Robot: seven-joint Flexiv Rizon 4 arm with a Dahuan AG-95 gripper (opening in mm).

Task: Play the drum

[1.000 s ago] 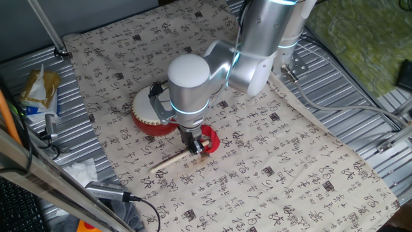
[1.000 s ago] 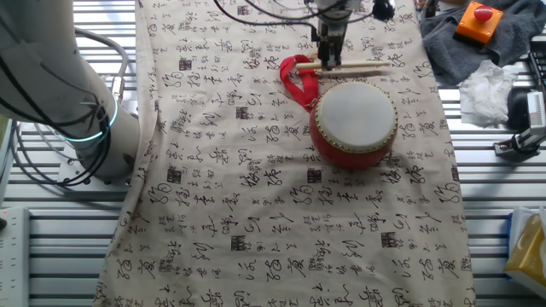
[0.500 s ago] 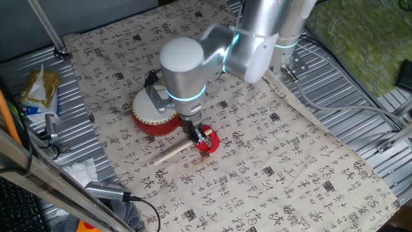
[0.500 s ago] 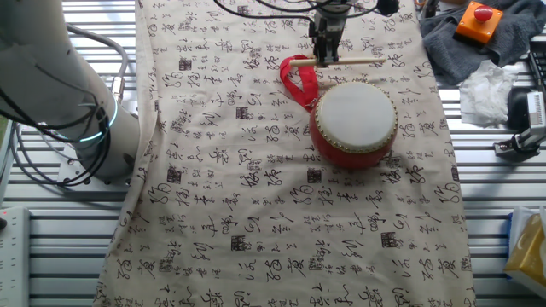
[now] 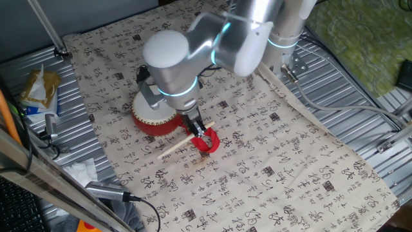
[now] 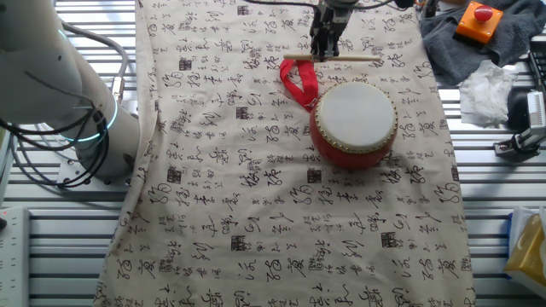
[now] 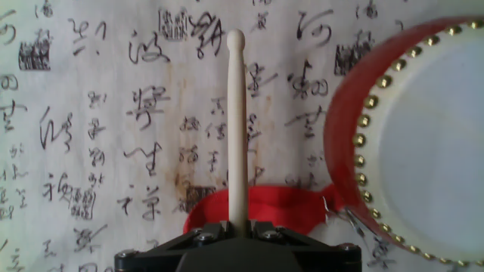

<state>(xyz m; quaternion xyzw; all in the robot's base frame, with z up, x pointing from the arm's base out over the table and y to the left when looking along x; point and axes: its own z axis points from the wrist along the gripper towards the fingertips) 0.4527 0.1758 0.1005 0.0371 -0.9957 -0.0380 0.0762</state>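
A ribbed grey metal table (image 5: 360,122) fills the scene, and most of it is covered by a cream cloth printed with black calligraphy characters (image 6: 256,213). Along the table's edges lie odds and ends: a crumpled dark grey rag (image 6: 503,38) with an orange box bearing a red button (image 6: 476,20) on it, and a wad of white tissue (image 6: 488,89) just beside the rag.

The silver-grey robot arm with glowing teal joint rings (image 5: 212,51) reaches out over the cloth, and its wrist hangs above the near edge of the drum in one fixed view.

The small squat round drum with a red barrel body, flat white skin and a rim of brass studs (image 6: 354,124) sits upright on the cloth, near its middle. A red ribbon loop (image 6: 296,78) is attached to its side and lies flat on the cloth next to it.

The black two-finger gripper (image 6: 325,44) points down just beside the drum, over the ribbon loop, and is closed on a thin pale wooden stick (image 7: 237,121). The stick is clamped partway along its length. In the hand view its rounded tip points away over bare cloth, and the shaft runs alongside the drum without touching it.
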